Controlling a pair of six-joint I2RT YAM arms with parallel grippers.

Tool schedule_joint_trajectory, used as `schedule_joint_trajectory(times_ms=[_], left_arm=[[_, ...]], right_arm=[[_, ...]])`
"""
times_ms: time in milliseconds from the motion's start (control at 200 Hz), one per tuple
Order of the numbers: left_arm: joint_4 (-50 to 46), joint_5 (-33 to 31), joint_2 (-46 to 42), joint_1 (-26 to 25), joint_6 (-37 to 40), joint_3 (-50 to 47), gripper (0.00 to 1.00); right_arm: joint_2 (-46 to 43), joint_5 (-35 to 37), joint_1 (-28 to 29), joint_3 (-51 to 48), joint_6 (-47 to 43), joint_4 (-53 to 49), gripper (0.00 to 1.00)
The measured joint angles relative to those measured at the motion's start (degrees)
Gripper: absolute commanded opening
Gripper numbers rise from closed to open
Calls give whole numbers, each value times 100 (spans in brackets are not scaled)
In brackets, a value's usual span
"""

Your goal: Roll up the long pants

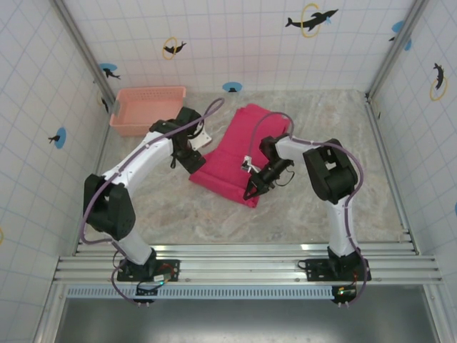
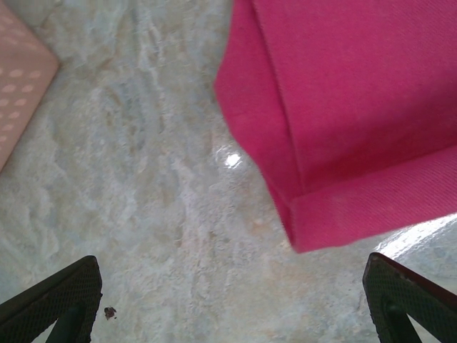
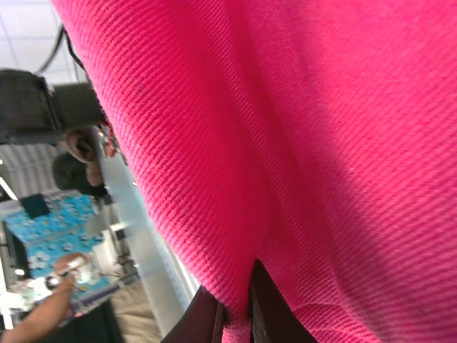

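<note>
From overhead, the long pants (image 1: 239, 150) lie in the middle of the marbled counter (image 1: 307, 207). They are bright magenta-red and folded lengthwise into one flat band that runs slantwise from the far right towards the near left. The right hand (image 1: 253, 189) is down on the near end of that band, at its right corner. The left hand (image 1: 190, 154) is by the band's left edge near the same end. A pale salmon-pink lattice basket (image 1: 146, 108) sits at the far left corner, apart from the cloth. Nothing lies on the pants.

Seen from the left wrist, the left hand (image 2: 228, 314) is released. Its dark fingers (image 2: 53, 304) are spread wide to either bottom corner, with bare counter (image 2: 143, 179) between them. A hemmed corner of the pants (image 2: 357, 107) lies just ahead and to the right, flat, with a seam running along it. A corner of the basket (image 2: 18, 86) shows at the far left.

Seen from the right wrist, twilled magenta cloth (image 3: 300, 143) hangs close across the lens. The right hand (image 3: 235, 323) is clenched on a raised ridge of it, and the two fingers (image 3: 206, 321) pinch the cloth between them. To the left, behind the cloth, stand a metal rail (image 3: 136, 229) and blurred room clutter.
</note>
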Motion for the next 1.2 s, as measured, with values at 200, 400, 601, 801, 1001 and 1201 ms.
schedule_joint_trajectory(times_ms=[200,400,601,801,1001,1201], left_arm=[[94,157,170,-271,-28,-72,96],[243,256,754,-291,-157,50,96],[302,236,1777,-323,-310,564,97],[210,122,2494,-323,-481,1217,97],[-11,87,2671,-328,-520,1469,97],[-61,87,2695,-328,-522,1510,97]], right_arm=[[328,-420,-216,210,190,-37,8],[487,-654,-295,240,326,-37,7],[531,-737,-319,240,424,-26,8],[522,-428,-367,461,420,-184,42],[-245,1311,-514,1099,160,-396,54],[-2109,3460,424,562,-415,129,61]])
